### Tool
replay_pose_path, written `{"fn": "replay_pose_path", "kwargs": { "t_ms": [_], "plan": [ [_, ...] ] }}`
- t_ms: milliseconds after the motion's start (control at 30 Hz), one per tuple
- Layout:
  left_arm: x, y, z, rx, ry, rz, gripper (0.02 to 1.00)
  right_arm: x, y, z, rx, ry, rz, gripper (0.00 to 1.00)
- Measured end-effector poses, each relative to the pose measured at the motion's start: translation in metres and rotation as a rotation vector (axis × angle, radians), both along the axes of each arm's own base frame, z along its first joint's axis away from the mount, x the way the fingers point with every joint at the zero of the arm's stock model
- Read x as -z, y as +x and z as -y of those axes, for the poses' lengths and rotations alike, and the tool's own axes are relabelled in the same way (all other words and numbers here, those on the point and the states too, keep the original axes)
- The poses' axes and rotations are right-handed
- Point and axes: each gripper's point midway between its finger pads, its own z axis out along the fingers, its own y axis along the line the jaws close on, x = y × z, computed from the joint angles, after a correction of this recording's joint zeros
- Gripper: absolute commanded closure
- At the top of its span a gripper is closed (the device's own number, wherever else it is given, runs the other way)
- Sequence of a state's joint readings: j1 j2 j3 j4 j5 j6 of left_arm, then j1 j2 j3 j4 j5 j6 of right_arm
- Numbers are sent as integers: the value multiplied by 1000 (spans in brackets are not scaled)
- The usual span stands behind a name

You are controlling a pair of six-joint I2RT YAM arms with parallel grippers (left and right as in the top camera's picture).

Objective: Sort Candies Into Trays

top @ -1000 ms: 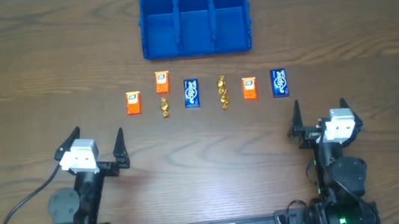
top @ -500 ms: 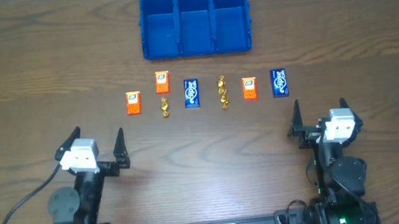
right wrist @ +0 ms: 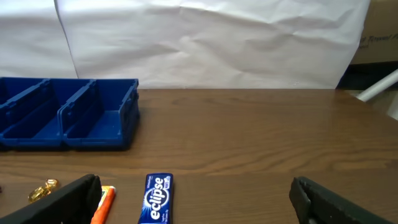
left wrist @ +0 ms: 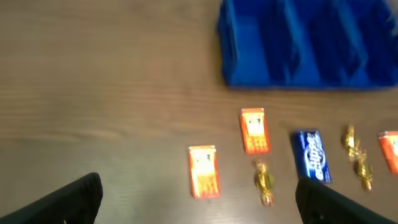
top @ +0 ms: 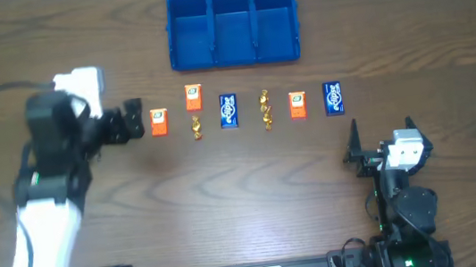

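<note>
Blue three-compartment plastic tray point(top: 237, 59) on the counter point(top: 245, 195); left pincer point(top: 136, 120), spread wide, off the tray's front-left corner; right pincer point(top: 381, 126), also wide, front-right, farther off.

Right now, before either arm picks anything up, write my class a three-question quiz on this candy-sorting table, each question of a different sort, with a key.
1. Which candy lies nearest the left gripper?
2. True or false: the blue tray already holds candy.
3. How many compartments does the tray have? A two; B three; C four.

Key
1. The orange pack at the left arm's end of the row.
2. False: every compartment looks empty.
3. B.
</note>
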State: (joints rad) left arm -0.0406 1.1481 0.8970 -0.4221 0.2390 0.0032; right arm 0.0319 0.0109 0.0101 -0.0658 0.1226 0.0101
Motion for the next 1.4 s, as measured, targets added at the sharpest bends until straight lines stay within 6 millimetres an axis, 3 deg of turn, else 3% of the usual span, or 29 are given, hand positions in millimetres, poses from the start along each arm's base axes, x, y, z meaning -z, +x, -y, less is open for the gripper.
{"fn": "replay_pose_path", "kwargs": {
  "t_ms": [167,367,467,767,967,1400],
  "plan": [
    [59,27,22,50,2,-215,20,0,0,0,0,0,0,3],
    [131,20,42,87,15,-427,20,0,0,0,1,0,0,3],
    [152,17,44,70,43,-478,20,0,0,0,1,0,0,3],
    [162,15,40,33,119,-492,20,0,0,0,0,0,0,3],
    [181,13,31,-9,162,-537,20,0,0,0,1,0,0,3],
    [179,22,31,-32,200,-491,38,0,0,0,1,0,0,3]
  ]
}}
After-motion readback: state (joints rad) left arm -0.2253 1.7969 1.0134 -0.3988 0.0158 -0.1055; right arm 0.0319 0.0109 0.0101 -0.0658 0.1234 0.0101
